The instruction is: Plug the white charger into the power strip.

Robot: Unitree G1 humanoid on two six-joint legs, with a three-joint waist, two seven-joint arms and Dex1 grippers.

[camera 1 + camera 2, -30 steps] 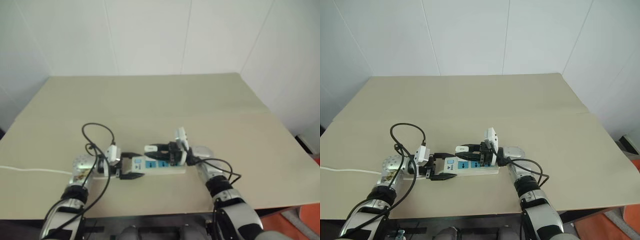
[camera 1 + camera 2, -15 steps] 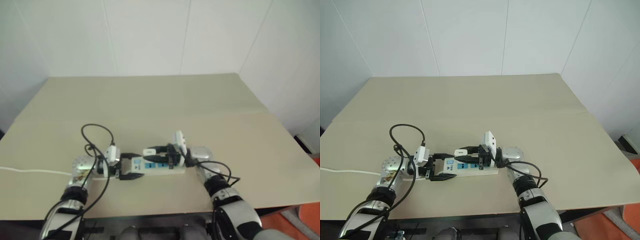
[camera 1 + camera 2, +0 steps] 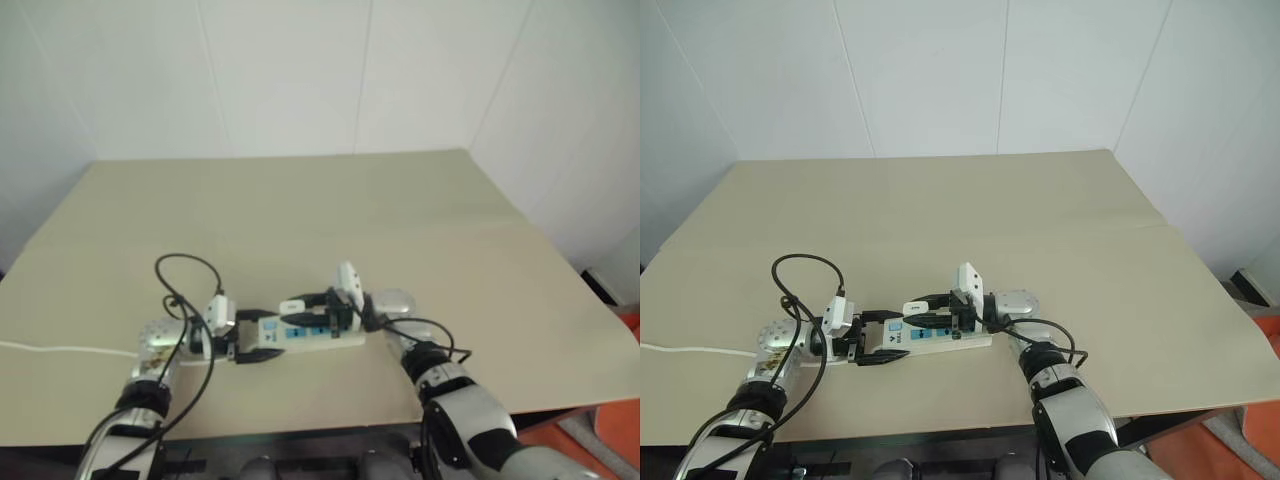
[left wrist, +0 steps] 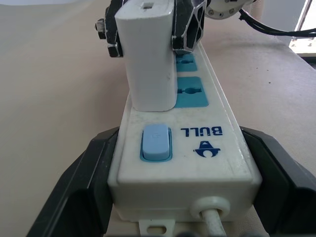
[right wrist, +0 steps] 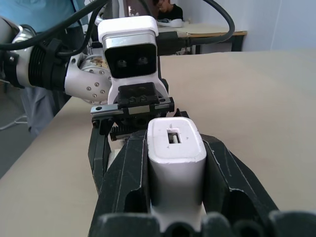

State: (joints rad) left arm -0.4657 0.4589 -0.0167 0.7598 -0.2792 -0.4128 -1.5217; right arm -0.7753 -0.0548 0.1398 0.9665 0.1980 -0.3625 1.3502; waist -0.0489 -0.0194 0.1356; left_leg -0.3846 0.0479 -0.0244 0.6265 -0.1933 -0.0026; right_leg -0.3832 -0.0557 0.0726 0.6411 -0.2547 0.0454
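Pinching the white charger (image 4: 148, 54), right pincer (image 5: 175, 163) meets power strip (image 4: 207, 143); left pincer (image 3: 878, 338) straddles it.

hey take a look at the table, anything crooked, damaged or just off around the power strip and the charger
Nothing stands out. The power strip lies flat on the table, its switch end between the left gripper's fingers. The white charger stands upright over the socket nearest the switch, gripped by the right gripper. No damage shows.
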